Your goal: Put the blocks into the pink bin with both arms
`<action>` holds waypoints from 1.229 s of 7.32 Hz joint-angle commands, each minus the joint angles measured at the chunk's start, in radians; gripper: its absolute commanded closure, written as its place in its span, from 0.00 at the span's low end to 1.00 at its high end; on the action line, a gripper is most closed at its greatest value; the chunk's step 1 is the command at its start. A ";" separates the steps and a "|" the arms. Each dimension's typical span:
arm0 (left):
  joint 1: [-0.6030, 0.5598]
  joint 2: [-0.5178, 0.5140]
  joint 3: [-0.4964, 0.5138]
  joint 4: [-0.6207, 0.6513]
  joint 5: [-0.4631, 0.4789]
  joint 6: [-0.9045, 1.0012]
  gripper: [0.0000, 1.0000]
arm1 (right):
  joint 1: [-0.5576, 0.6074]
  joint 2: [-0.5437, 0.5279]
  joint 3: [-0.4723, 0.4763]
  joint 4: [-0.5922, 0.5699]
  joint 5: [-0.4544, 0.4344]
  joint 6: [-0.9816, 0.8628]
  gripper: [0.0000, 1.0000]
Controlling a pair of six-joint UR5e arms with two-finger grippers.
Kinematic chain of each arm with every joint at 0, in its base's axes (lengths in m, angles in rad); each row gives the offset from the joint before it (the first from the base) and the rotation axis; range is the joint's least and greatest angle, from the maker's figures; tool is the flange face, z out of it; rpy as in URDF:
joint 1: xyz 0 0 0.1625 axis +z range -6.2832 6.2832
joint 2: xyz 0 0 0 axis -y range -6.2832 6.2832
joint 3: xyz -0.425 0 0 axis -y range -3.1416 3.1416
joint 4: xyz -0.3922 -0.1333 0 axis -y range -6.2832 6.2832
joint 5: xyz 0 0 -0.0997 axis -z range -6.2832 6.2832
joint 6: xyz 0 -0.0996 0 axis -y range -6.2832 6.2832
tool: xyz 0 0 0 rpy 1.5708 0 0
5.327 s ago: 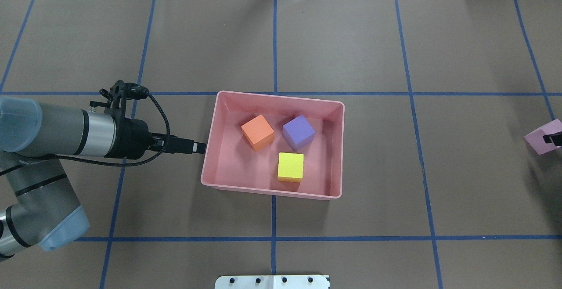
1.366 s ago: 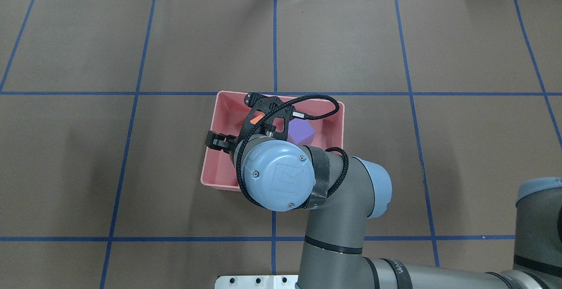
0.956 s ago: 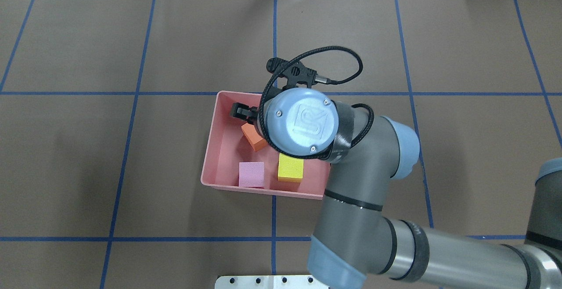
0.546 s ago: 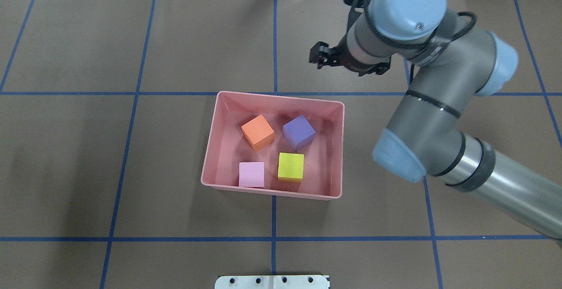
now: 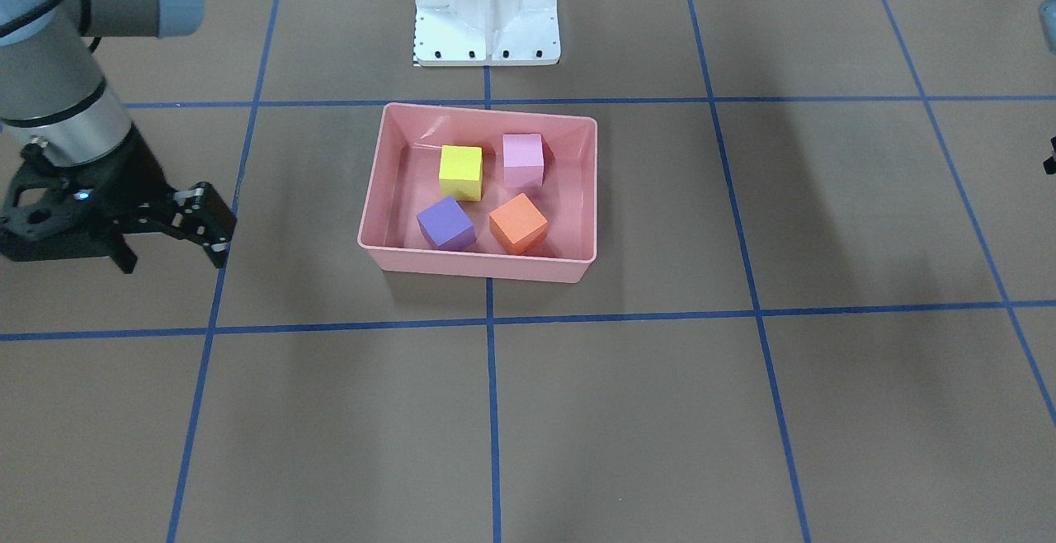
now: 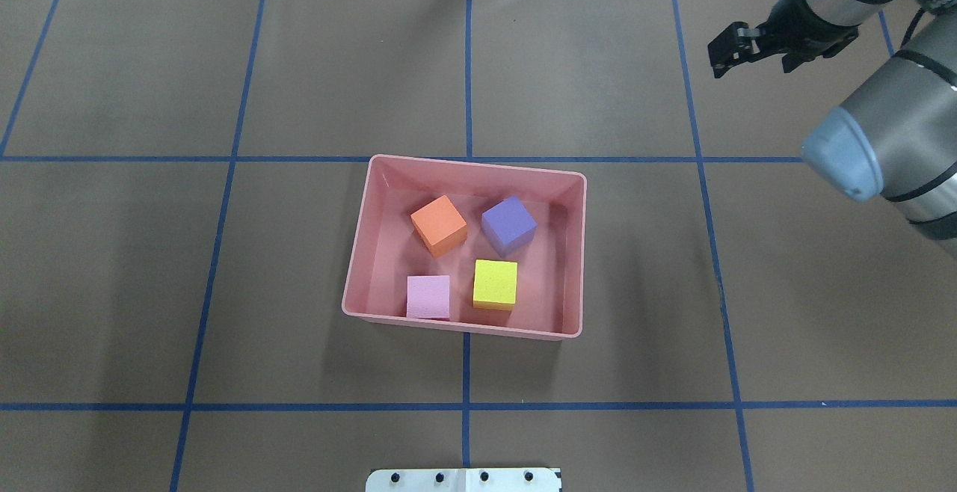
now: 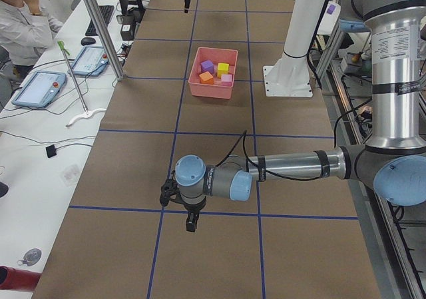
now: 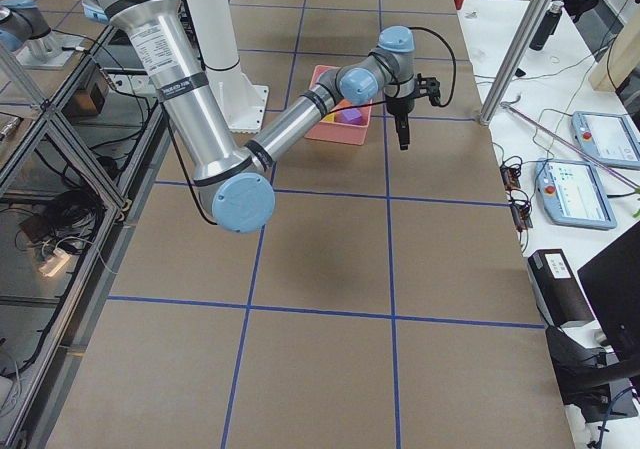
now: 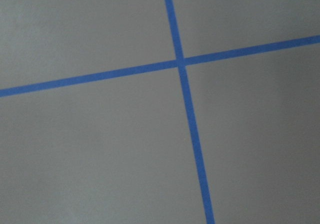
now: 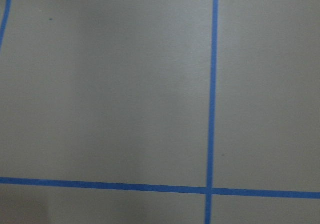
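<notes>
Blocks: all four lie inside the pink bin (image 6: 357,241), at the centre of the overhead frame, each flat on the bin floor, none stacked.
- orange block (image 6: 439,224): upper left of the bin, turned a little out of line with the walls.
- purple block (image 6: 508,223): upper right, near the orange one with a gap between them, also turned.
- light pink block (image 6: 428,296): lower left, close against the bin's bottom wall.
- yellow block (image 6: 495,283): lower right, just beside the light pink one, a narrow gap between.

Bin rests on the tabletop (image 6: 224,66), straddling a vertical blue tape line (image 6: 468,66).

The right gripper (image 5: 175,262) is at the left edge of the front-facing frame and the upper right of the overhead frame, well apart from the bin. Its jaws are spread wide with nothing between them.

The left gripper (image 7: 191,220) is at lower centre of the exterior left frame, pointing down over the tabletop, well apart from the bin. Cannot tell how far its jaws are spread.

Both wrist views show only tabletop and tape lines.
</notes>
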 commanded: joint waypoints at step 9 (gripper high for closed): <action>-0.047 -0.047 -0.127 0.163 0.001 0.081 0.00 | 0.436 -0.475 -0.056 0.006 0.141 -0.747 0.00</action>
